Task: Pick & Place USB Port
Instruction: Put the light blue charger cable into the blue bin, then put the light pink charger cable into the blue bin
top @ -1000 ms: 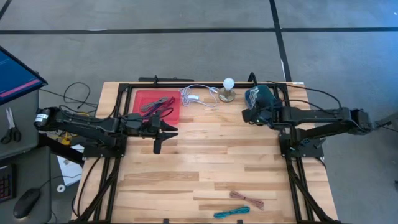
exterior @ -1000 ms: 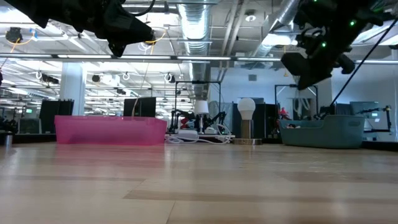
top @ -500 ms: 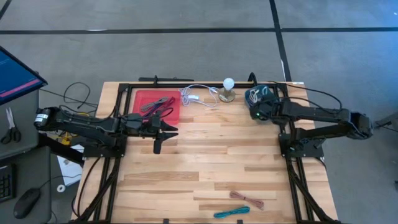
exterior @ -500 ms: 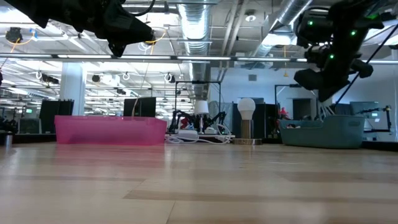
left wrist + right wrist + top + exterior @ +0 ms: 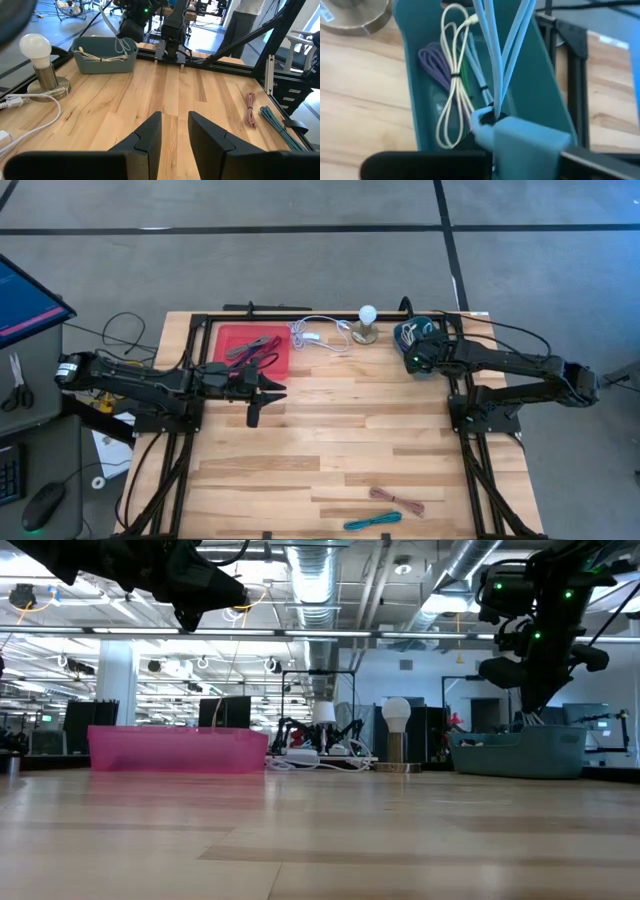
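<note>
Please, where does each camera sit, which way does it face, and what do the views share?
High: above the table, facing straight down; shows both arms, left tool open, right tool at the bin.
Low: at table height, facing across into the room; arms enter from above.
Left wrist: faces across the table past its own fingers toward the bin.
Right wrist: looks down into the bin; its tool grips a cable.
Shared: the bin, in all four.

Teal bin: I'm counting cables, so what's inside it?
Inside the teal bin: a cream cable, a purple cable, a green cable and a light-blue cable. The right claw hides the rest.
</note>
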You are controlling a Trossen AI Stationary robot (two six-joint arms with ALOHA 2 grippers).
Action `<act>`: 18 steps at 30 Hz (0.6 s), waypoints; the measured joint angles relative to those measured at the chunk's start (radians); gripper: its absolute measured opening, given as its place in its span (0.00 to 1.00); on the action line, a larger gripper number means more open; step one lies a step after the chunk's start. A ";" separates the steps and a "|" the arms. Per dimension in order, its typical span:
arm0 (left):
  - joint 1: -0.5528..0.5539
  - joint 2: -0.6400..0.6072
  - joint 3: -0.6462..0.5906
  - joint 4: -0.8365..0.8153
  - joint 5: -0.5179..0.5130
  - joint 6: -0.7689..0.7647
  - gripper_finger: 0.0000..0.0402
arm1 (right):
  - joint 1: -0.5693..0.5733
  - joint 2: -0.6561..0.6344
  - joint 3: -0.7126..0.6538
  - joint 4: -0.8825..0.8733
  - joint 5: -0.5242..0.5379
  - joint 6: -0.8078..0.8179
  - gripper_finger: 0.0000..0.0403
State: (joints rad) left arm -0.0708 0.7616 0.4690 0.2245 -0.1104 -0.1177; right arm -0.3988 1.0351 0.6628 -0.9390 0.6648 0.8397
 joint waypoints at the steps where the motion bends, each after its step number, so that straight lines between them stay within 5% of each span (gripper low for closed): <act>1: 0.000 0.000 0.000 0.000 0.000 0.000 0.24 | -0.003 0.000 0.000 0.000 -0.012 0.000 0.03; 18: 0.000 0.000 0.000 0.000 0.000 0.000 0.24 | -0.034 -0.002 0.068 0.005 -0.011 -0.125 0.29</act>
State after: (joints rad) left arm -0.0708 0.7616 0.4690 0.2249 -0.1104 -0.1177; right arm -0.4326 1.0328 0.7311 -0.9340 0.6535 0.7144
